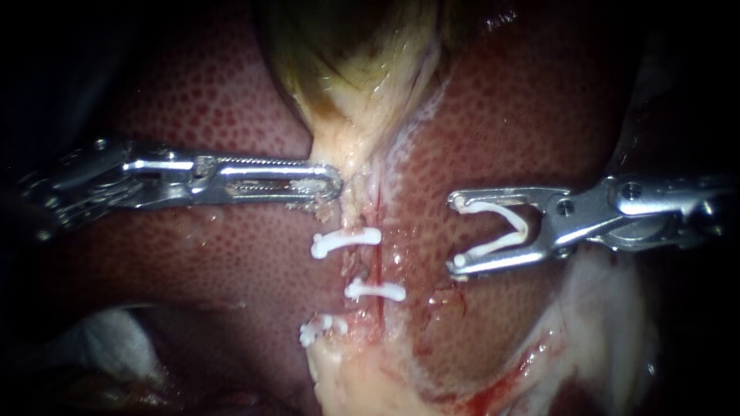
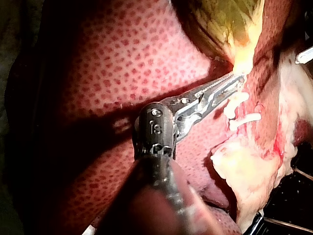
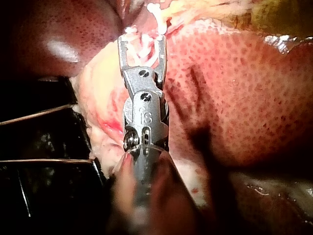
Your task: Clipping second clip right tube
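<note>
Clip (image 1: 493, 209) held spread in right instrument (image 1: 456, 233).
Gallbladder (image 1: 354, 77) neck is gripped by the left instrument (image 1: 331, 181); the tube (image 1: 376, 263) is hardly made out.

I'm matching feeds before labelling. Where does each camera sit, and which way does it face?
Endoscope: close above the mottled red liver, facing three closed white clips; left instrument enters from the left, right instrument, jaws spread with an open white clip, from the right.
Left wrist: on the left arm, looking along its instrument to the yellow-green gallbladder.
Right wrist: on the right arm, looking along its instrument.
Shared: all show the liver and those clips.
</note>
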Controlling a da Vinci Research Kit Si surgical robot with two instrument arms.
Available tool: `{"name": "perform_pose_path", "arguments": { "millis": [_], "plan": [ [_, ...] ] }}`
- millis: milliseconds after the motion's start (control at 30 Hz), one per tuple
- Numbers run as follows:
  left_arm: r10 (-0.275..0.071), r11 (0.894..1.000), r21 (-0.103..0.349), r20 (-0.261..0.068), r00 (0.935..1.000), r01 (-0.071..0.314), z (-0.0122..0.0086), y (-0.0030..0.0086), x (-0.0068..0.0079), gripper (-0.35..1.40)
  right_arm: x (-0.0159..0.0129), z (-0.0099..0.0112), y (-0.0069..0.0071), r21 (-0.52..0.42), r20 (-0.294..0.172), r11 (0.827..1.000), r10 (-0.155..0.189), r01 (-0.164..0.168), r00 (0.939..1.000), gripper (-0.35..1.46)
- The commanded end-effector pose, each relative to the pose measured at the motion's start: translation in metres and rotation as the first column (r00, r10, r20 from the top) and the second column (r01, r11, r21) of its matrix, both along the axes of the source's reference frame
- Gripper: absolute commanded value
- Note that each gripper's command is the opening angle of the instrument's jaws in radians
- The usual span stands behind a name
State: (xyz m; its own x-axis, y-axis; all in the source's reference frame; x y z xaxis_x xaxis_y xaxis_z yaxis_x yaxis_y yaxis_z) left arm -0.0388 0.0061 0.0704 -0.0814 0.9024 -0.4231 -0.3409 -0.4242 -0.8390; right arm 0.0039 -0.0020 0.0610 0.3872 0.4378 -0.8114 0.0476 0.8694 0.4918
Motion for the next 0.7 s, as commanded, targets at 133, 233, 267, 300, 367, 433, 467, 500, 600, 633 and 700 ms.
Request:
{"name": "perform_pose_path", "arguments": {
  "millis": [133, 233, 267, 300, 367, 433, 467, 500, 600, 633, 700],
  "plan": [
    [0.002, 1.0, 0.002, 0.002, 1.0, -0.002, -0.0004, 0.0001, 0.0003, -0.35, 0.0, 0.0, 0.0, 0.0, 0.0, 1.0, 0.001, -0.001, 1.0, 0.5],
    [0.009, 1.0, 0.008, 0.009, 0.9999, -0.01, -0.0012, 0.0006, 0.0012, -0.35, 0.0, 0.0, 0.0, -0.001, 0.0, 1.0, 0.001, -0.001, 1.0, 0.5],
    [0.007, 1.0, 0.01, 0.008, 0.9999, -0.007, -0.0015, 0.0008, 0.0016, -0.35, 0.0, 0.0, 0.0, -0.001, 0.0, 1.0, 0.001, -0.001, 1.0, 0.5],
    [0.005, 1.0, 0.011, 0.008, 1.0, -0.005, -0.0019, 0.0011, 0.002, -0.35, 0.0, 0.0, 0.0, -0.001, 0.0, 1.0, 0.001, -0.001, 1.0, 0.5],
    [-0.002, 1.0, 0.016, 0.001, 1.0, 0.002, -0.0029, 0.0019, 0.0032, -0.35, 0.0, 0.0001, -0.0001, -0.001, 0.0, 1.0, 0.0, 0.0, 1.0, 0.5],
    [-0.018, 1.0, 0.016, 0.009, 0.9998, 0.018, -0.004, 0.0025, 0.0044, -0.35, 0.0, 0.0001, -0.0001, 0.0, -0.001, 1.0, -0.002, 0.002, 1.0, 0.5],
    [-0.027, 1.0, 0.011, 0.013, 0.9996, 0.027, -0.0045, 0.0028, 0.005, -0.35, 0.0, 0.0002, -0.0001, -0.001, -0.001, 1.0, -0.002, 0.002, 1.0, 0.5],
    [-0.035, 0.999, 0.005, 0.017, 0.9992, 0.035, -0.005, 0.0031, 0.0055, -0.35, 0.0, 0.0002, -0.0002, -0.001, -0.002, 1.0, -0.002, 0.002, 1.0, 0.5],
    [-0.054, 0.998, -0.016, 0.031, 0.9981, 0.055, -0.0066, 0.0038, 0.0071, -0.35, 0.0, 0.0002, -0.0002, -0.001, -0.002, 1.0, -0.002, 0.002, 1.0, 0.5],
    [-0.064, 0.998, -0.022, 0.037, 0.9973, 0.065, -0.0072, 0.004, 0.0076, -0.35, 0.0, 0.0002, -0.0002, -0.001, -0.002, 1.0, -0.002, 0.002, 1.0, 0.5],
    [-0.07, 0.997, -0.032, 0.044, 0.9966, 0.071, -0.008, 0.0041, 0.008, -0.35, 0.0, 0.0002, -0.0002, -0.001, -0.002, 1.0, -0.002, 0.002, 1.0, 0.5]
  ]
}}
